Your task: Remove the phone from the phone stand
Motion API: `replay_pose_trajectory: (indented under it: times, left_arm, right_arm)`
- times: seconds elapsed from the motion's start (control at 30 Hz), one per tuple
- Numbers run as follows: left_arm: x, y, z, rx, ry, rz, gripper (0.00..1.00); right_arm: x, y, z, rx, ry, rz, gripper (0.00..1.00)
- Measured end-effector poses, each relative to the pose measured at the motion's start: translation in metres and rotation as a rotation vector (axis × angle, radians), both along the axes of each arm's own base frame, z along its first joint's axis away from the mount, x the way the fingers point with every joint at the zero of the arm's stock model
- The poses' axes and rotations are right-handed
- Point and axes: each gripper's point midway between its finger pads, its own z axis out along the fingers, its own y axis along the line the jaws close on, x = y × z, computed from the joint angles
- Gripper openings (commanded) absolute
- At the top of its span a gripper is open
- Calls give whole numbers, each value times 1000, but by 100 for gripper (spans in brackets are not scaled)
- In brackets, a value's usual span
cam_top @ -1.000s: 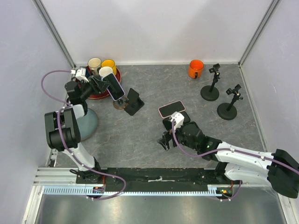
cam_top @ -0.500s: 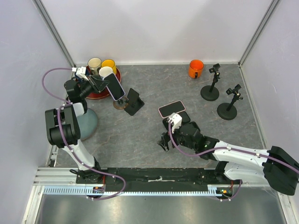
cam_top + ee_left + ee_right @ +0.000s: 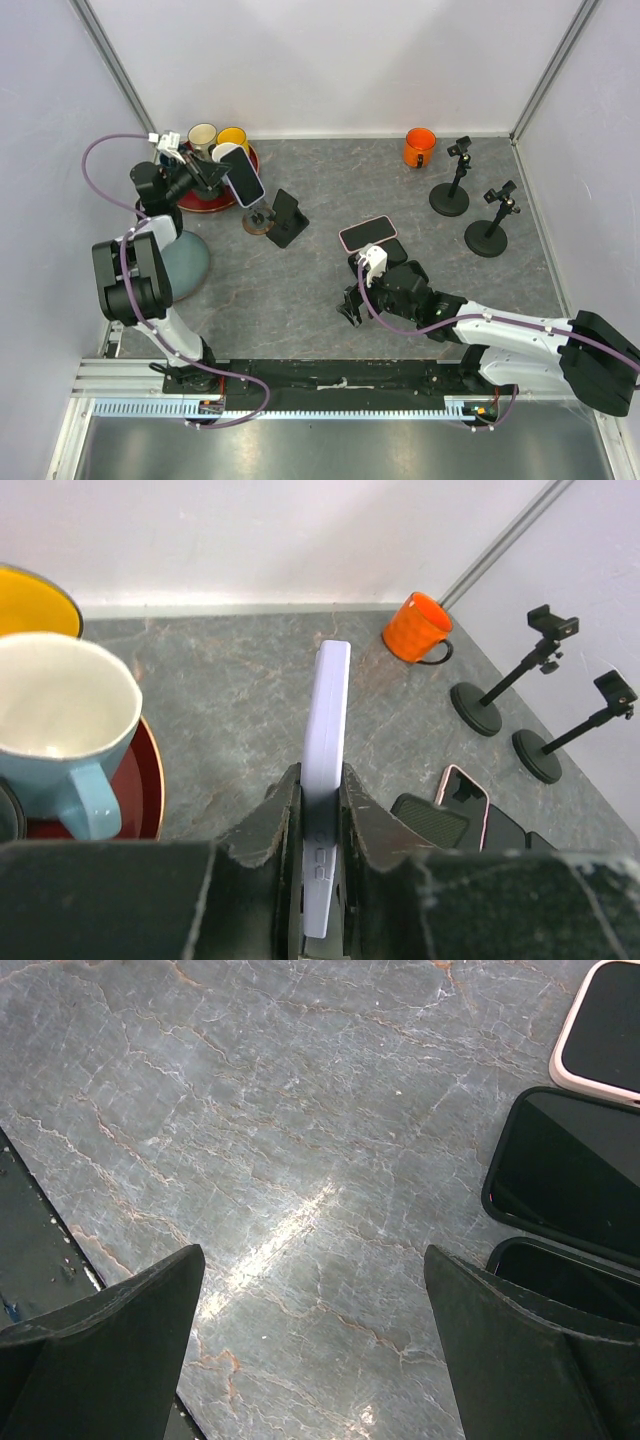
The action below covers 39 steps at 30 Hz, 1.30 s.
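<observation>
- Near the front of the tabletop [image 3: 300, 290], the right pincer [image 3: 310, 1260] hangs wide open and holds nothing, beside a black phone [image 3: 570, 1170].
- Farther back on the left, the left pincer [image 3: 318, 780] is clamped on the lavender phone [image 3: 330, 710], just beside the stand [image 3: 262, 220]; whether they touch I cannot tell.
- Farthest back stands an orange mug [image 3: 419, 148].

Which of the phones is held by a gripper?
The pale lavender phone, clamped edge-on in the left gripper beside the mugs. The pink-cased phone and the black phones lie flat on the table.
</observation>
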Motion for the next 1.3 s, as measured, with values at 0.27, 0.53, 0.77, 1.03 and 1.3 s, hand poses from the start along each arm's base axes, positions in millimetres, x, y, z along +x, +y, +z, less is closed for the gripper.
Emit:
replay_pose_trajectory:
  times: [0.27,0.53,0.77,1.03,1.3]
  left_arm:
    - [-24,5,87,70,-148,100,2]
    - [-82,-11,161,72,-223,251,2]
    - [-140,-68,136,5,-71,168,2]
    - [-195,-139,56,-34,212,13,2]
    - [-232,-171,-43,-62,518,18,2]
  right_arm:
    - [-1,-2,3,2,-6,2,98]
    - [3,-7,21,-1,-25,-32,98]
    - [10,-22,56,39,-86,-105,98]
    - [17,-45,85,83,-146,-220,98]
    - [23,-65,90,79,-157,-324,98]
